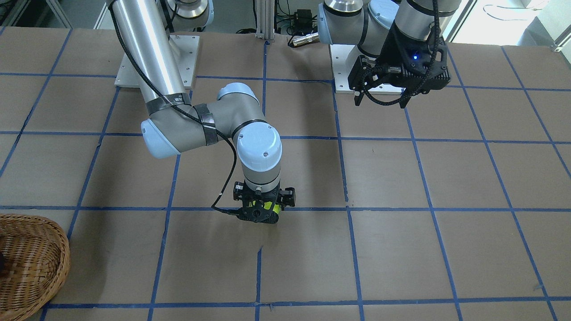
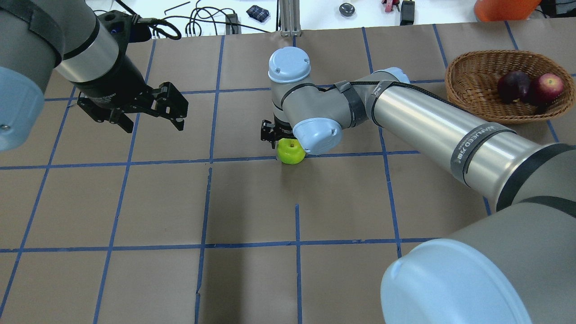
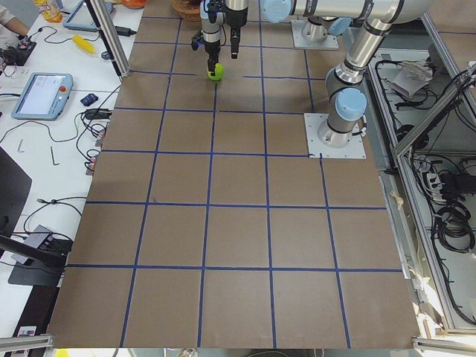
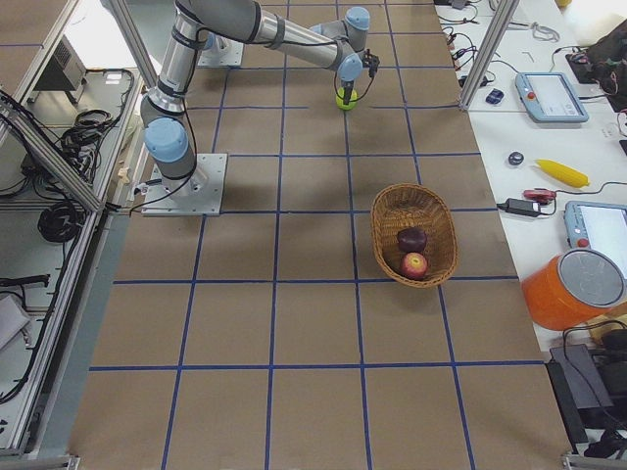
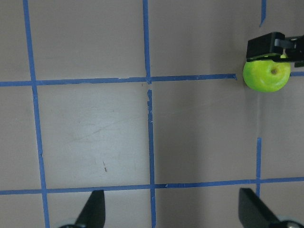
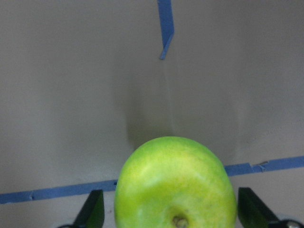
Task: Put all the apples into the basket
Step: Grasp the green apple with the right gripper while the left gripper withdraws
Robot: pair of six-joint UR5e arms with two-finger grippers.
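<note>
- Step, as I read it: grasping the last apple. The dark apple point(image 2: 514, 85) and the red apple point(image 2: 546, 86) already sit in the basket point(image 2: 472, 85). Only the green apple point(image 2: 291, 152) is out on the table point(image 2: 252, 202).
- Right pincer point(image 1: 261, 211): jaws spread, pointing straight down and straddling the green apple. It is not clamped yet.
- The wrist view shows the apple centred between the two fingers point(image 6: 95, 211). There is a thin gap on one side; the other side is near touching or touching, I can't tell which.
- The apple looks to be resting on the table, on a blue tape line directly under the pincer's palm. The fingertips are down around its widest part.
- Next move calls for:
  - closing squarely on the apple; it is round and smooth, so an off-centre squeeze could roll it out
  - lifting clear of the table
  - carrying it to the basket, which is well apart from this pincer, off to its right and farther from the robot's base
  - releasing low over the free side of the basket, so it does not knock the two apples already inside
- Left pincer point(image 2: 153, 123): jaws spread, holding nothing, hanging above the table. The green apple is well apart from it, off to its right. It has no apparent role in this step.
</note>
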